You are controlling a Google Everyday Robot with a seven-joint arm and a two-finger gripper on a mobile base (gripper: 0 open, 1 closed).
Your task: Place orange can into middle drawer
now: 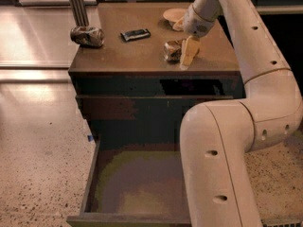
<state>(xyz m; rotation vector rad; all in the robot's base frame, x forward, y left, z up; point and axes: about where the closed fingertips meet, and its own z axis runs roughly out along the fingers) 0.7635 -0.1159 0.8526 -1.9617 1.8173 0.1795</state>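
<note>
The orange can (172,50) lies on its side on the cabinet top, near the front edge at the right. My gripper (188,52) reaches down from the back right and sits right against the can's right end, low over the top. The middle drawer (90,178) is pulled open below, low in the view, with a bare olive-brown floor. My arm's lower link covers the drawer's right part.
A dented silvery-grey can (87,36) lies at the cabinet top's left edge beside a metal pole (77,6). A dark flat packet (135,34) lies in the middle and a pale bowl (173,15) at the back. A closed reddish-brown drawer front (128,108) sits above the open drawer.
</note>
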